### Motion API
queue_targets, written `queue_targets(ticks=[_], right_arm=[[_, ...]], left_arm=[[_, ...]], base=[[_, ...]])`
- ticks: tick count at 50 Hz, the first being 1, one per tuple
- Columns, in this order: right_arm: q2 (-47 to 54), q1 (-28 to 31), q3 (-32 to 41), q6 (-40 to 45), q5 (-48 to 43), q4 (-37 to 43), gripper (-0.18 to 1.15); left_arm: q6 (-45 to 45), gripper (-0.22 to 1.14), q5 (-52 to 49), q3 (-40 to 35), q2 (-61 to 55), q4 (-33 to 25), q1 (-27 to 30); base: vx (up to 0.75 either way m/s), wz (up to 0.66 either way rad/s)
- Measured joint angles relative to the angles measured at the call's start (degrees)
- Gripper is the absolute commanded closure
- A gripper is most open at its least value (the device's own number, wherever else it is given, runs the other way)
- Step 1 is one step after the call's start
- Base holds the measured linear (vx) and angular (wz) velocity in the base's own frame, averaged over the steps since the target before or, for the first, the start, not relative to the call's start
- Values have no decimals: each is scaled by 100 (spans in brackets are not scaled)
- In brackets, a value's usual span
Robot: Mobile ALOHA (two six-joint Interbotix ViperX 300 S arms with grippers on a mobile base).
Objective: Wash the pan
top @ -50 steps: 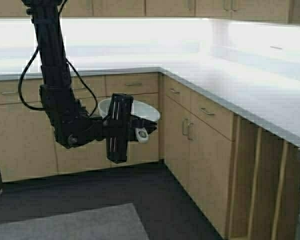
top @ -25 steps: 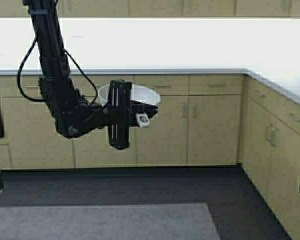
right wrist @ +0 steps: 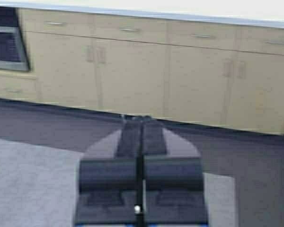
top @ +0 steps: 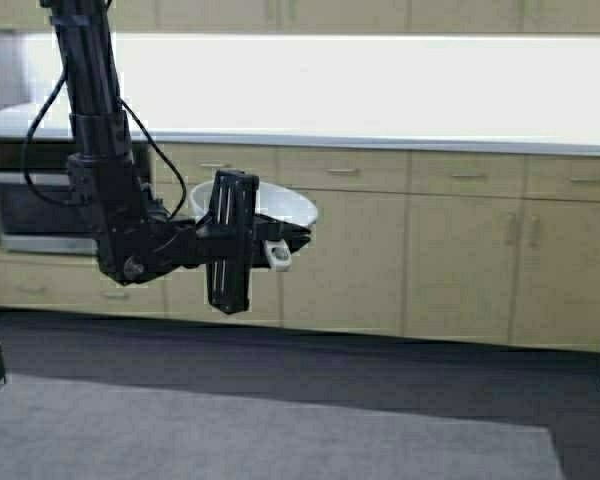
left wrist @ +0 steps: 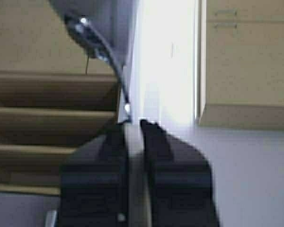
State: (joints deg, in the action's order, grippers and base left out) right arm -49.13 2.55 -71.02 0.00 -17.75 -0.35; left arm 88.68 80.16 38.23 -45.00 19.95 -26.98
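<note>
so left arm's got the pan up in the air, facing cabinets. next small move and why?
Probably keep the left gripper clamped and drive the base on to look for a sink. The pan hangs by its handle in mid-air in front of the cabinets, well short of the countertop, and no sink or tap shows in any view. The right gripper is shut, empty and low over the floor.

Black left arm — loose black cables, boxy blk gripper.

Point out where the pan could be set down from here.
The countertop above the drawers looks bare along its whole visible run. The left gripper holds the pan out before the cabinets. The floor rug below is also free.
</note>
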Motion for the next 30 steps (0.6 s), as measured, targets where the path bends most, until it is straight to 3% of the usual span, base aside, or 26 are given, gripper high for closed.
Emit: queue_targets(ticks=[30], right_arm=[[26,0,-18,-26,0,0,91]], left_arm=[[9,89,44,-123,0,211,-26]], base=[[2,46]])
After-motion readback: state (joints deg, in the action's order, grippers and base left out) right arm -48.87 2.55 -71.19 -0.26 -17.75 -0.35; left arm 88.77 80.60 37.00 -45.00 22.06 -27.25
